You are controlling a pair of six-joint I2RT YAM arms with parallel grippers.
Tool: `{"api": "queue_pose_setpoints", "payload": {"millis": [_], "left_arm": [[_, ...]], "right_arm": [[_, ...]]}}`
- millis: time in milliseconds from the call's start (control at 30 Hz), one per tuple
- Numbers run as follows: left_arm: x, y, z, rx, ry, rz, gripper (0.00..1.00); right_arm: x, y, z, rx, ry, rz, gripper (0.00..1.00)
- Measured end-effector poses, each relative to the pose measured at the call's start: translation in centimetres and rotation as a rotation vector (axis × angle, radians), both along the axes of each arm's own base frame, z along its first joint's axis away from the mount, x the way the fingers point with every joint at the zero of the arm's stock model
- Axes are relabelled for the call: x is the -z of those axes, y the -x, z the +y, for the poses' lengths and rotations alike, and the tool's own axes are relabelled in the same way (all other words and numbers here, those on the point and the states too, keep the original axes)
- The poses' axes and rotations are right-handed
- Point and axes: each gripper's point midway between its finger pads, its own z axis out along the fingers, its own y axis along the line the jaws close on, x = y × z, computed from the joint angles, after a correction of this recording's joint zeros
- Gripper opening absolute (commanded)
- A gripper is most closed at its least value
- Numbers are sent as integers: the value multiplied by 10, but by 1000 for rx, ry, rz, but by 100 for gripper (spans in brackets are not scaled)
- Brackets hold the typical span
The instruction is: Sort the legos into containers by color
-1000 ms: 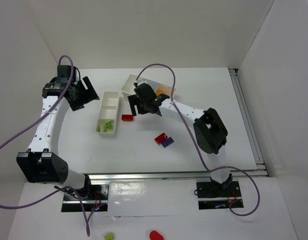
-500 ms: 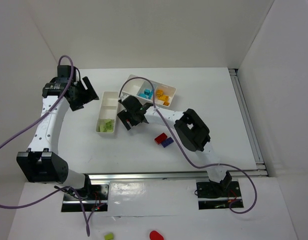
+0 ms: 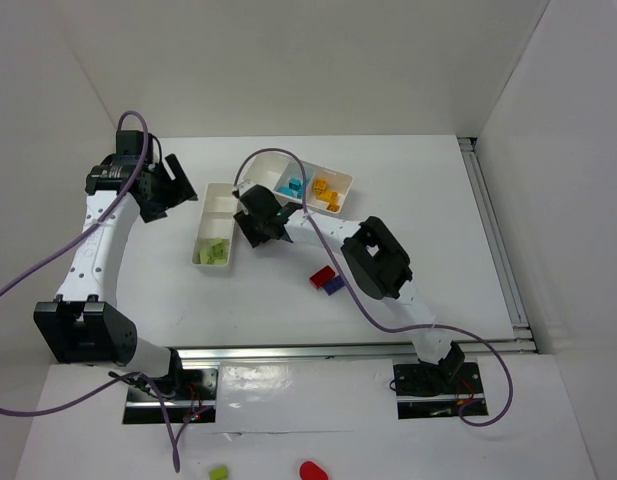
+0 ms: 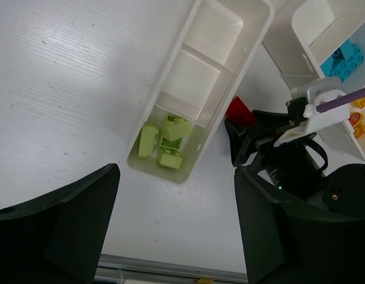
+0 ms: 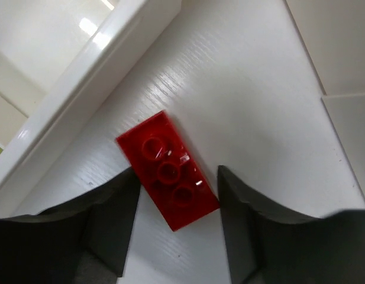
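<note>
Right pincer [image 5: 177, 177] sat low over the desk [image 3: 418, 190], its two fingers [image 5: 105, 225] straddling a red lego [image 5: 168, 171]. Each finger looked to be right up against the brick. From the wrist view I could not tell whether they were truly pinching it or only flanking it. That lego lay flat on the desk, studs down and skewed between the fingers. It was just beside the long wall of the narrow tray [image 3: 201, 225], which ran past at its 10 o'clock in that view.

I read the overhead view with the arm bases at 6 o'clock. There the pincer covered the brick in the gap between the two trays, with the narrow tray at its 9 o'clock and the wide tray [image 3: 263, 160] at its 1 o'clock. Green legos [image 4: 164, 142] lay in the narrow tray's compartment nearest the bases. Cyan legos [image 3: 290, 186] and orange-yellow legos [image 3: 328, 190] sat in separate compartments of the wide tray. A second red lego [image 3: 322, 276] and a purple lego [image 3: 335, 286] lay touching on the desk at the right pincer's 4 o'clock.

My left pincer [image 4: 175, 174] hung spread wide with nothing in it, at the narrow tray's 10 o'clock.
</note>
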Motion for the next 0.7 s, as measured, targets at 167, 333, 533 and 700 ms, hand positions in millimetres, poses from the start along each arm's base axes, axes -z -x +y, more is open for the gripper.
{"api": "queue_pose_setpoints", "payload": {"millis": [167,333,533,700], "left_arm": [[3,-1,1,-3,-4,10,88],[6,-4,1,-3,-3,23,88],[5,-6,1,-3,-3,20,88],[4,-6,1,-3,-3,19,88]], "right_arm": [[-1,0,2,1,-11,1,36],[-8,2,0,-1,-18,0,32],[-53,2,-1,2,-69,-51,32],[-90,1,7,-11,-125,-90,32]]}}
